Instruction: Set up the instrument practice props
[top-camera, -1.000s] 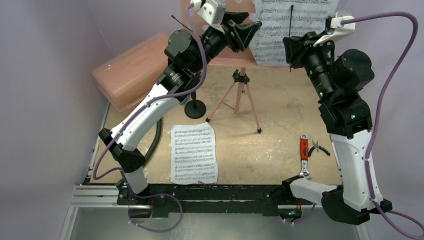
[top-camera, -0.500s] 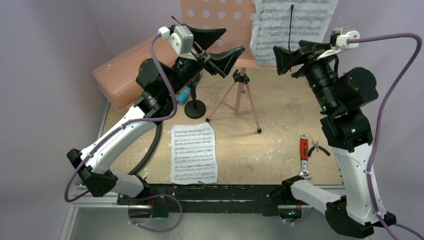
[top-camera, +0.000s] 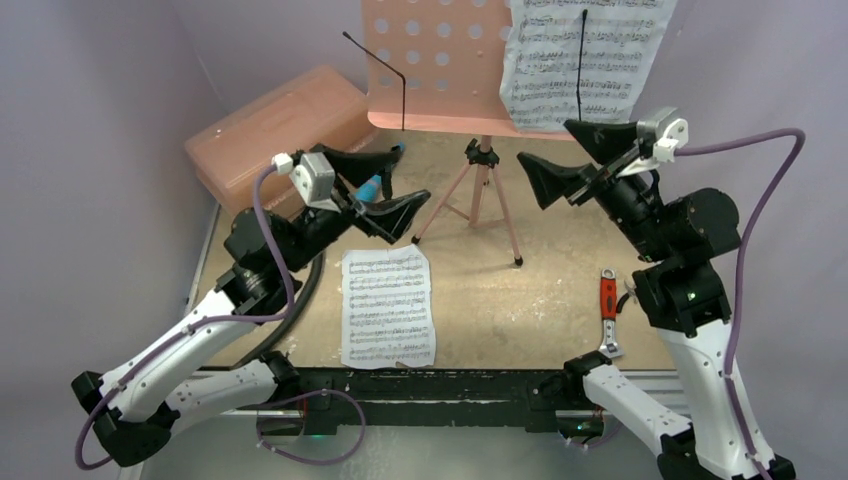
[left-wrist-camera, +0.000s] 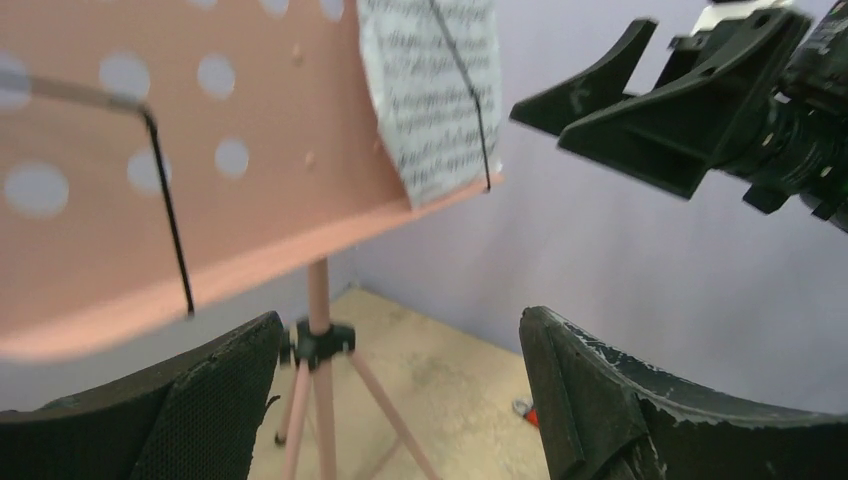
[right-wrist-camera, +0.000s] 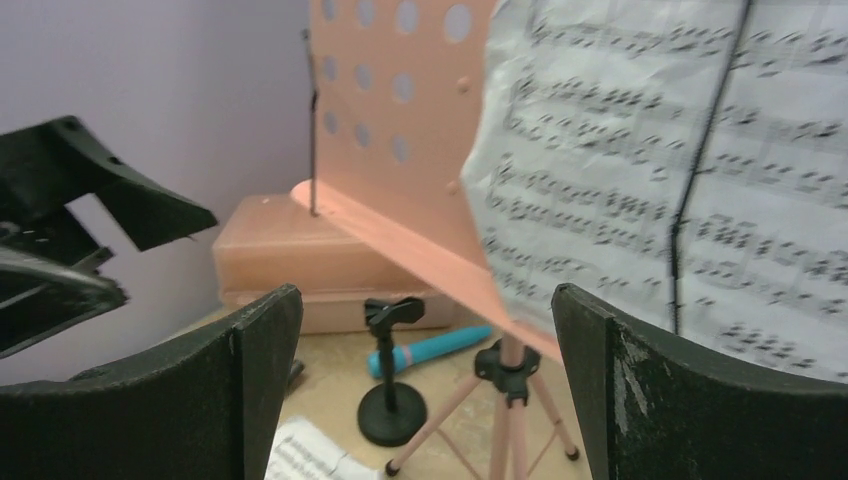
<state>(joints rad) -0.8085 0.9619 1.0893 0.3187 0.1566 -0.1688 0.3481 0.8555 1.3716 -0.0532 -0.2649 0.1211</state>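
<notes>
Both your left hand (top-camera: 415, 171) and right hand (top-camera: 543, 140) are spread, empty; loose sheet (top-camera: 388, 307) lies flat on desk (top-camera: 560, 300) below left hand, so pinch an edge lightly and slide it under the free wire (top-camera: 403, 100) on the stand (top-camera: 440, 60).

- Pale lilac walls (top-camera: 100, 100) enclose the space on three sides.
- Tan, scuffed tabletop (top-camera: 560, 300), evenly lit.
- Black frame (top-camera: 470, 385) along the near edge.
</notes>
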